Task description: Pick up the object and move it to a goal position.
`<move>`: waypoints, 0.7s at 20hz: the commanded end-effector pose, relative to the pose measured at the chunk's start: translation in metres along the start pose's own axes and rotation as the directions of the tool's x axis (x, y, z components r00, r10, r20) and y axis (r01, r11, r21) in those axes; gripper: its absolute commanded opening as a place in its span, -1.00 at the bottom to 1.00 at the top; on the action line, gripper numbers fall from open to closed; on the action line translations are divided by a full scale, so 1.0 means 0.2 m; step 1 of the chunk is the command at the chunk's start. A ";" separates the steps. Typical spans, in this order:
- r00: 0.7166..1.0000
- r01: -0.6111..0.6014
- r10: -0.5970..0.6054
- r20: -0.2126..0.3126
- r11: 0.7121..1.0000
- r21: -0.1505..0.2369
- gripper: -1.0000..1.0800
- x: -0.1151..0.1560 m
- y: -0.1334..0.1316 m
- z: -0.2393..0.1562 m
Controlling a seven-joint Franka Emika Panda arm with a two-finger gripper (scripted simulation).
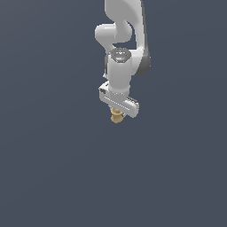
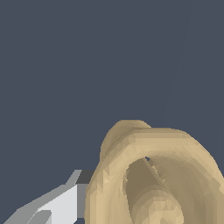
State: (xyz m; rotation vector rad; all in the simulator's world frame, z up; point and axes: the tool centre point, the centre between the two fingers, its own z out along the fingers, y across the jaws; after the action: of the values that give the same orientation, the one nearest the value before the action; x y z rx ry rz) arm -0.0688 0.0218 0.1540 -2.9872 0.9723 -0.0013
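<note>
The object (image 1: 117, 116) is a tiny tan-gold ridged piece with a flared outline, sticking out just below the white hand of my arm in the exterior view. My gripper (image 1: 118, 111) is shut on it, and the fingers are mostly hidden by the hand and the piece. In the wrist view the object (image 2: 157, 175) fills much of the picture, showing a hollow, ringed inside. One white finger (image 2: 57, 205) with a dark pad presses against its side. Nothing touches the object from below.
The white arm (image 1: 122, 35) rises from the hand out of the top of the exterior view. All around it is a plain dark blue-grey background with no other objects or edges showing.
</note>
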 end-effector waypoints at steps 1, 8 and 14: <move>1.000 0.000 0.000 0.000 1.000 0.000 -1.00 0.04 0.00 -0.13; 1.000 0.000 0.000 0.000 1.000 -0.001 -1.00 0.13 -0.01 -0.42; 1.000 0.000 0.000 0.000 1.000 -0.001 -1.00 0.18 -0.03 -0.57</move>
State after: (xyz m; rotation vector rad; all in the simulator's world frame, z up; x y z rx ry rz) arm -0.0388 0.0056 0.2617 -2.9870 0.9732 -0.0027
